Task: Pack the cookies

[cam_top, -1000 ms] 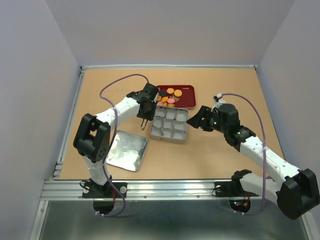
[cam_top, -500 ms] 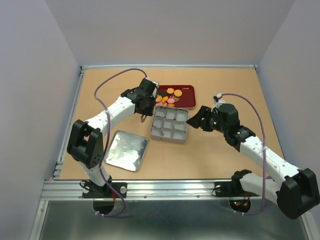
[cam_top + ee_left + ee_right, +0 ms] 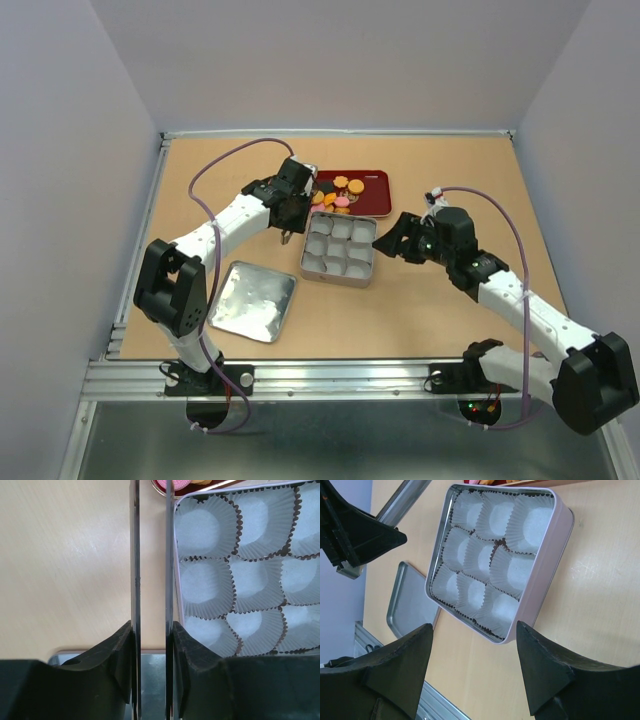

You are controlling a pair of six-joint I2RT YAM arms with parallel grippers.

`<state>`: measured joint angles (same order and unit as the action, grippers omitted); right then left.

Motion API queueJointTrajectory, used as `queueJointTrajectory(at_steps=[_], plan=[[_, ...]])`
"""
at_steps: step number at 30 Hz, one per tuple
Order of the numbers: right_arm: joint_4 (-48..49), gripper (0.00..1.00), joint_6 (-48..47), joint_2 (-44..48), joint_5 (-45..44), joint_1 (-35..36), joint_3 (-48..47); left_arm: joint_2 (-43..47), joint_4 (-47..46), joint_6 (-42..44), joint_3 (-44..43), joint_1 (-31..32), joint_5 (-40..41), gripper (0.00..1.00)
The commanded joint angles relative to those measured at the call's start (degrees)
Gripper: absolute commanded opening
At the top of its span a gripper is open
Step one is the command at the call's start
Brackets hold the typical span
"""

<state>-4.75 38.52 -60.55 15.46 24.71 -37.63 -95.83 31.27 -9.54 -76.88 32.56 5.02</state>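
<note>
Nine paper cups line the tin point(image 3: 338, 248) seen from above; the cookies point(image 3: 340, 192) lie on the red tray point(image 3: 378, 179) just behind it, and a lid point(image 3: 253, 300) rests on the desk point(image 3: 450, 170).

Left wrist: the left claw point(image 3: 151, 510) is slightly parted, gripping nothing, beside the tin's edge.

Right wrist: the right claw point(image 3: 473, 630) gapes wide and holds nothing, facing the tin.
</note>
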Motion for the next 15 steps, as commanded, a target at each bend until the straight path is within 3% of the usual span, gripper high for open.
queueJointTrajectory(at_steps=[1,12,15], plan=[[0.71,0.73,-1.17,-0.53,0.53,-0.28,0.36,0.56,-1.12,0.31,-0.90,-0.04,-0.09,0.45],[0.80,0.73,-1.17,-0.88,0.36,-0.19,1.06,1.09,-0.95,-0.30,-0.29,-0.12,-3.09,0.52],[0.80,0.73,-0.91,-0.53,0.27,-0.28,1.33,1.08,-1.03,-0.48,0.33,-0.04,-2.64,0.60]])
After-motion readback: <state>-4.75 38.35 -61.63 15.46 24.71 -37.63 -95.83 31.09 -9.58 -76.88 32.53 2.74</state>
